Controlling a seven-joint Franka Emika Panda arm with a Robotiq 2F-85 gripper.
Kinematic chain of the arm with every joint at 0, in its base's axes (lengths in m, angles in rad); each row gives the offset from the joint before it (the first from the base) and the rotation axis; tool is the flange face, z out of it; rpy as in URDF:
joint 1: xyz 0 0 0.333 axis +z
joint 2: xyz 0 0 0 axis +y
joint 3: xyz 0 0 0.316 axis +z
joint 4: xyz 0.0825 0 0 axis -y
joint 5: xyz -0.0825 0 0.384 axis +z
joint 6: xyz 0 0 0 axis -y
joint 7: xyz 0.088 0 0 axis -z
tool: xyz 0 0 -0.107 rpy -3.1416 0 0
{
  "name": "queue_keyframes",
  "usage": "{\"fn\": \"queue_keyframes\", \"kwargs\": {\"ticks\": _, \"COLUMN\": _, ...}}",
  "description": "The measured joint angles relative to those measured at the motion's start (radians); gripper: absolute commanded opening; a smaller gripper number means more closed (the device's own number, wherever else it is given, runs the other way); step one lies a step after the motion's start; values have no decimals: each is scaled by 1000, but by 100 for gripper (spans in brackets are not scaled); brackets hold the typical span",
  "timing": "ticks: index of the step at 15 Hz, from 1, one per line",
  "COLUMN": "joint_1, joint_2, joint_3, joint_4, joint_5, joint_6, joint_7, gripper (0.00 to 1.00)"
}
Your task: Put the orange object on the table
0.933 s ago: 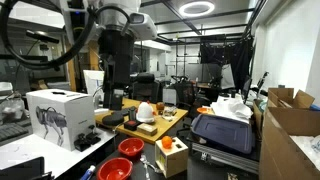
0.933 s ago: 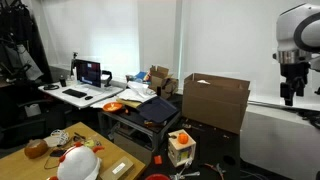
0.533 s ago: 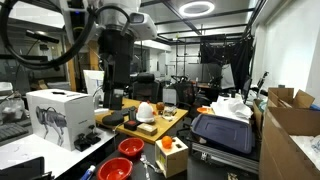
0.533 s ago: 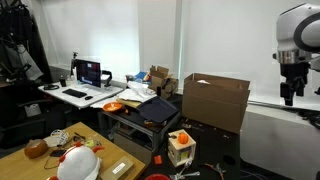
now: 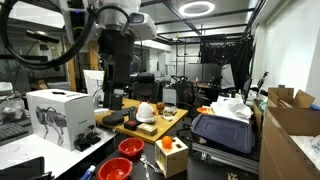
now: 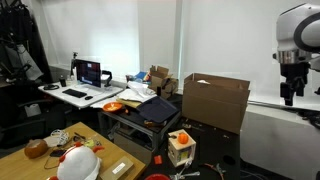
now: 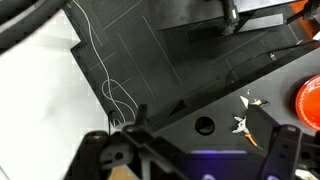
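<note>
Beyond the pale grey-white counter (image 5: 40, 155), a brown cardboard box (image 6: 215, 105) hides its contents, two round red bowls (image 5: 130, 147) have unclear insides, the small bright orange lump (image 5: 166, 143) sits atop the light wooden box (image 5: 173, 158), and the hand (image 7: 195, 135) gapes wide, empty.

white box (image 5: 58, 117) and two red bowls (image 5: 130, 147) clutter the room below the gripper (image 5: 112, 100).

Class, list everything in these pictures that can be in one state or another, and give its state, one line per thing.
Robotiq gripper: jaws open, holding nothing.
Small bright orange lump: resting on top of the light wooden box with holes, not gripped.
Black laptop: lid open, screen dark.
Ring-shaped ceiling light: switched on.
Round red bowl: upright.
</note>
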Motion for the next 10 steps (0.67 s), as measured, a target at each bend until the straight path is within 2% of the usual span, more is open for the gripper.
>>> {"fn": "queue_keyframes", "kwargs": {"ticks": 10, "joint_1": 16, "joint_2": 7, "joint_3": -1, "joint_4": 1, "joint_5": 19, "joint_6": 3, "joint_7": 0, "gripper": 100}}
